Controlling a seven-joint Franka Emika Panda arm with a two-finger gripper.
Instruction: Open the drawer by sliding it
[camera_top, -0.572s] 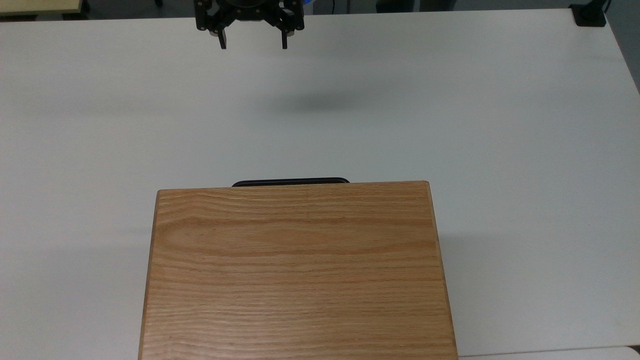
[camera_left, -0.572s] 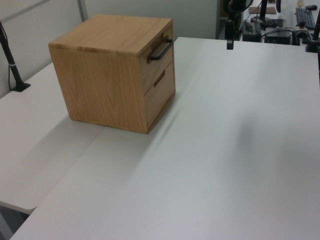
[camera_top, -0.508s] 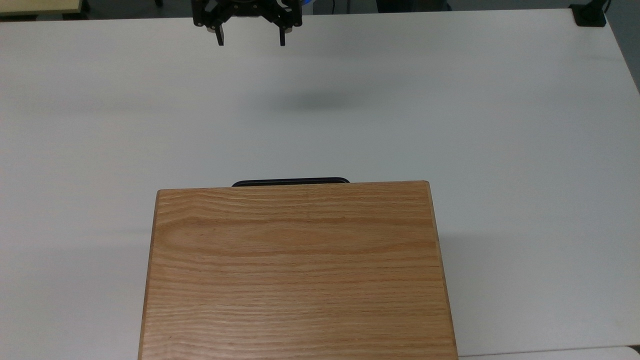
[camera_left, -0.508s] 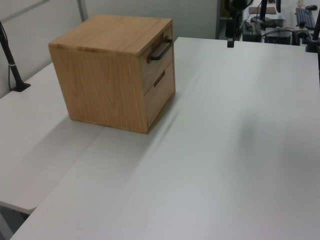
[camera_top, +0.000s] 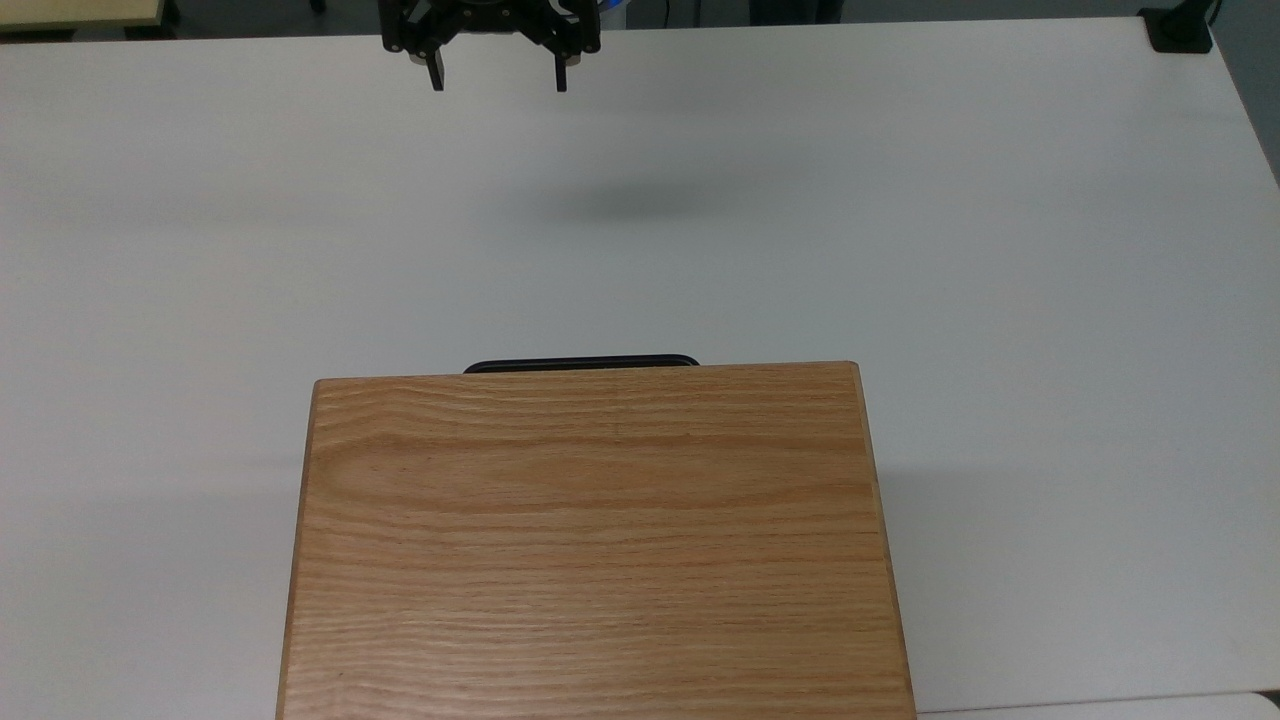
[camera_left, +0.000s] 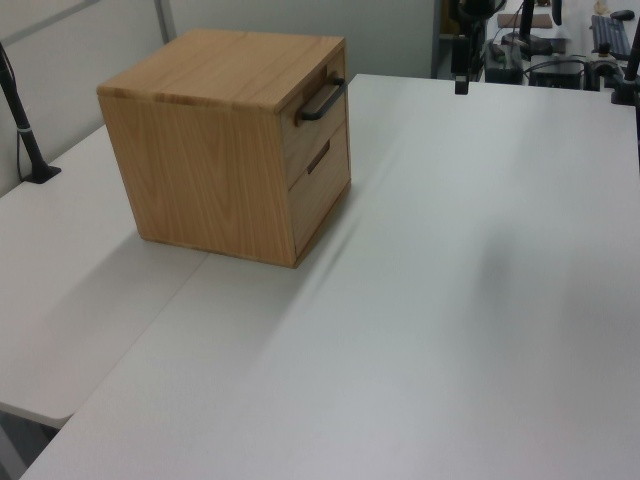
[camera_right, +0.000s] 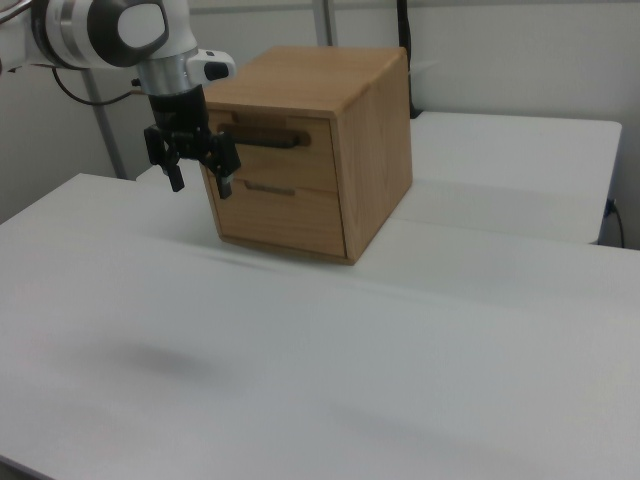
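cabinet (camera_top: 596, 540) on table (camera_top: 1000, 250) | drawer (camera_left: 318, 122) at cabinet's top | gripper (camera_top: 494, 82) well apart, above table

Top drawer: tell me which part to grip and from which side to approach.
Grip the black bar handle on the drawer, coming straight at the cabinet's front face. The bar stands off the panel, so the open end effector can probably straddle it from above and below.
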